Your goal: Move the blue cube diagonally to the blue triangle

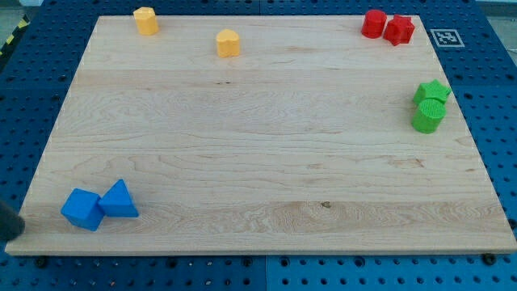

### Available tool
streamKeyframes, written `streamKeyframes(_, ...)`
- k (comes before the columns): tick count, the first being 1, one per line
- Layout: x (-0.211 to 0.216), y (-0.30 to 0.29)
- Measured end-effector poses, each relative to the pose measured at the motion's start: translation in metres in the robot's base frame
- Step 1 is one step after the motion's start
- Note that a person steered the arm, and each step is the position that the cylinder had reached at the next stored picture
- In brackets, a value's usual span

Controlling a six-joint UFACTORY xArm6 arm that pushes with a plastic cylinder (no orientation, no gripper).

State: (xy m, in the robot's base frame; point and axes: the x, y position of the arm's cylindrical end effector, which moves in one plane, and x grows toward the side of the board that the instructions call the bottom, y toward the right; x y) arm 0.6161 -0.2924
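Observation:
The blue cube (82, 208) sits near the board's bottom left corner. The blue triangle (119, 200) stands right beside it, on its right and slightly higher in the view, and the two touch. A dark shape at the view's left edge looks like my rod; my tip (17, 234) is off the board's left edge, well left of the blue cube and not touching it.
The wooden board (266, 162) lies on a blue pegboard table. Two yellow blocks (145, 20) (229, 43) stand at the top left. Two red blocks (373, 23) (399, 30) touch at the top right. A green star (432, 91) and a green cylinder (428, 115) touch at the right edge.

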Motion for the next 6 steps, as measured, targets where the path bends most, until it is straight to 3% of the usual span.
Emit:
streamKeyframes(4,-0.017,0.109)
streamKeyframes(6,-0.027,0.076)
